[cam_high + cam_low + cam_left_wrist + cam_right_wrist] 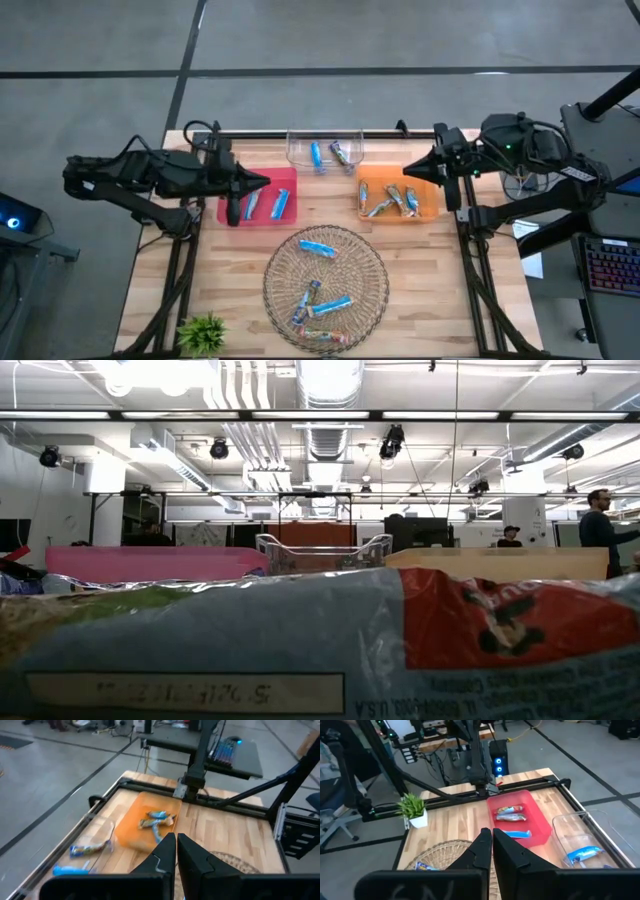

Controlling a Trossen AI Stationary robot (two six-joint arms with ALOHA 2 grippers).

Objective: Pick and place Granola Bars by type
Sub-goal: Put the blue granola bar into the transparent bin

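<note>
left pincer (264, 182) pressed together, over red tray (290, 176) rim | right pincer (408, 171) pressed together, at orange tray (364, 176) edge

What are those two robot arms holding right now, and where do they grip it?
Nothing. The left gripper over the red tray and the right gripper over the orange tray both have their fingers pressed together and empty.
</note>
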